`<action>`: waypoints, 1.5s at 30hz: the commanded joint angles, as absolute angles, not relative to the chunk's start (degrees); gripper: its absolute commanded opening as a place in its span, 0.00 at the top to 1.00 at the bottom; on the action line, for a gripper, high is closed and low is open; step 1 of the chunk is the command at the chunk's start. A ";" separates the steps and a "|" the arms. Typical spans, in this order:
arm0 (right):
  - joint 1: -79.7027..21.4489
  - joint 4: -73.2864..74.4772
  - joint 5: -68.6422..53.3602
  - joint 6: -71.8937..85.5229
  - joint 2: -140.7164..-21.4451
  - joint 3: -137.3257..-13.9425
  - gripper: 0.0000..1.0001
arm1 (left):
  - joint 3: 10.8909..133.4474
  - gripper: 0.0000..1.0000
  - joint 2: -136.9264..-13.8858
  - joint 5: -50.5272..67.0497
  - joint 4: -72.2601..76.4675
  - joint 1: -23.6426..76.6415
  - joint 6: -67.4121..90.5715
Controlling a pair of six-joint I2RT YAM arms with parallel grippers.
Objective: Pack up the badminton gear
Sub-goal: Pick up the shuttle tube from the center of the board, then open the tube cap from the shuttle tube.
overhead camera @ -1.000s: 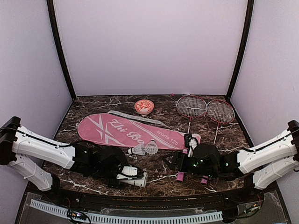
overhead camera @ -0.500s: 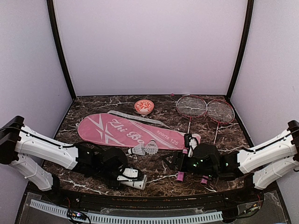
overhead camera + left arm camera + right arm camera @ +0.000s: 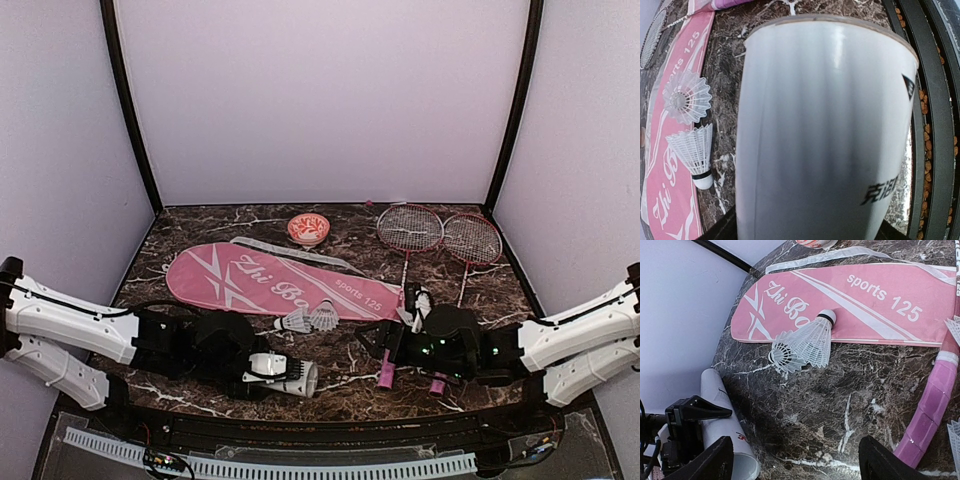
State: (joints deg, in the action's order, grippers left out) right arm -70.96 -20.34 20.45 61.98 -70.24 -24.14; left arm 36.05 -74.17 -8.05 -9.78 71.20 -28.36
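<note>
The left gripper (image 3: 268,370) clasps the long white tube (image 3: 825,125) between wide-set jaws, while the right gripper (image 3: 797,460) hangs fully open and empty, two shuttlecocks (image 3: 807,342) ahead of it on the pink cover (image 3: 880,300), a pink racket handle (image 3: 935,405) just right of it.

Pink racket cover (image 3: 250,280) lettered and striped in white, white feather shuttlecocks (image 3: 296,322) banded black, white tube (image 3: 295,378) printed with black characters, red-framed rackets (image 3: 410,228), pink handles (image 3: 386,375), red-and-white patterned bowl (image 3: 308,229), dark table (image 3: 345,358) veined white.
</note>
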 commanded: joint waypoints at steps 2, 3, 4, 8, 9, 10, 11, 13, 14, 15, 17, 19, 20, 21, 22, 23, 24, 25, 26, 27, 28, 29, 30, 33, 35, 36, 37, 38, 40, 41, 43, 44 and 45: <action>-70.44 -17.04 22.41 59.13 -67.00 -25.59 0.13 | 33.94 0.39 -66.98 -10.99 -5.56 72.86 -30.15; -70.48 -15.56 22.75 58.39 -66.34 -26.40 0.13 | 33.52 0.39 -65.22 -11.32 -4.75 73.41 -30.41; -70.47 -14.15 23.07 57.67 -65.71 -27.11 0.13 | 33.23 0.38 -63.41 -11.41 -4.02 73.85 -30.61; -70.42 -11.30 23.92 54.66 -61.93 -28.82 0.12 | 31.42 0.38 -55.90 -10.40 -0.65 75.02 -31.10; -70.43 -11.55 23.75 53.83 -60.85 -28.60 0.12 | 30.87 0.39 -54.35 -10.19 0.04 75.12 -31.39; -70.45 -12.10 23.24 53.01 -59.64 -28.21 0.12 | 30.35 0.38 -53.08 -10.10 0.61 75.14 -31.49; -70.42 -13.22 22.08 51.97 -58.45 -27.63 0.12 | 30.06 0.38 -51.87 -10.07 1.09 75.15 -31.63; -70.48 -16.53 19.08 49.08 -56.30 -26.29 0.13 | 29.63 0.39 -51.05 -10.62 1.90 75.15 -31.92; -70.48 -18.12 17.12 47.84 -55.53 -25.80 0.14 | 29.53 0.38 -50.99 -10.94 2.26 75.15 -32.11; -70.49 -20.02 15.18 46.85 -54.96 -25.46 0.14 | 29.41 0.38 -51.16 -11.24 2.61 75.15 -32.35; -70.53 -21.21 10.76 44.90 -54.74 -25.96 0.16 | 29.23 0.38 -51.84 -11.78 3.27 75.10 -32.64; -70.70 -21.26 7.28 43.84 -55.56 -27.44 0.18 | 28.74 0.38 -52.72 -12.23 3.87 75.15 -32.65; -71.00 -21.25 5.96 43.40 -56.55 -28.32 0.19 | 28.62 0.38 -53.14 -12.48 4.05 75.10 -32.69; -71.56 -21.04 5.50 42.95 -57.55 -29.23 0.19 | 28.56 0.38 -53.54 -12.81 4.33 75.14 -32.64; -72.34 -20.47 5.99 42.59 -58.50 -30.21 0.20 | 28.48 0.38 -53.93 -13.41 4.61 75.10 -32.61; -73.19 -19.81 6.96 42.28 -59.81 -31.12 0.21 | 28.30 0.38 -54.39 -14.41 5.18 75.10 -32.67; -74.01 -19.53 7.96 42.01 -61.02 -32.01 0.22 | 28.34 0.38 -54.92 -15.74 5.55 75.14 -32.80; -74.73 -19.40 8.58 41.81 -62.59 -32.61 0.23 | 28.45 0.38 -55.57 -16.76 5.68 75.13 -33.05; -75.39 -19.51 8.97 41.83 -64.19 -33.30 0.24 | 28.65 0.38 -56.21 -17.57 5.64 75.15 -33.33; -76.03 -19.84 9.09 41.90 -65.65 -33.87 0.25 | 28.86 0.37 -56.71 -18.06 5.58 75.15 -33.36; -76.48 -20.46 9.26 42.11 -67.10 -34.40 0.26 | 29.05 0.37 -57.20 -18.13 5.40 75.15 -33.38; -76.90 -21.17 9.73 42.81 -68.47 -34.75 0.28 | 29.20 0.37 -57.36 -17.99 5.17 75.15 -33.14; -76.98 -21.60 10.61 43.89 -69.75 -35.20 0.30 | 29.19 0.37 -57.39 -17.89 5.11 75.15 -33.07; -77.04 -24.95 10.58 46.22 -73.47 -35.17 0.35 | 29.11 0.37 -57.48 -17.99 5.10 75.15 -33.27; -77.09 -27.41 9.15 46.74 -75.48 -35.71 0.38 | 29.04 0.37 -57.64 -18.34 4.83 75.15 -33.63; -77.09 -28.05 8.40 46.88 -76.35 -36.10 0.39 | 29.16 0.37 -57.68 -18.51 4.56 75.12 -33.73; -77.16 -28.41 7.86 46.93 -77.12 -36.54 0.41 | 29.22 0.37 -57.69 -18.62 4.33 75.14 -33.88; -77.27 -28.40 7.52 46.93 -77.91 -37.12 0.43 | 29.23 0.37 -57.66 -18.71 4.17 75.15 -34.06; -77.36 -28.18 7.16 46.85 -79.15 -37.96 0.49 | 29.29 0.37 -57.52 -18.81 3.98 75.14 -34.18; -77.42 -28.13 6.86 46.70 -79.45 -38.30 0.52 | 29.28 0.37 -57.42 -18.74 3.88 75.15 -34.17; -77.56 -27.93 6.67 46.50 -79.62 -38.64 0.57 | 29.24 0.37 -57.31 -18.85 3.63 75.15 -34.27; -77.60 -27.79 6.71 46.54 -79.58 -38.67 0.60 | 29.18 0.37 -57.31 -19.00 3.53 75.15 -34.42; -77.69 -27.68 6.93 46.64 -79.50 -38.63 0.64 | 29.11 0.37 -57.30 -19.18 3.52 75.15 -34.51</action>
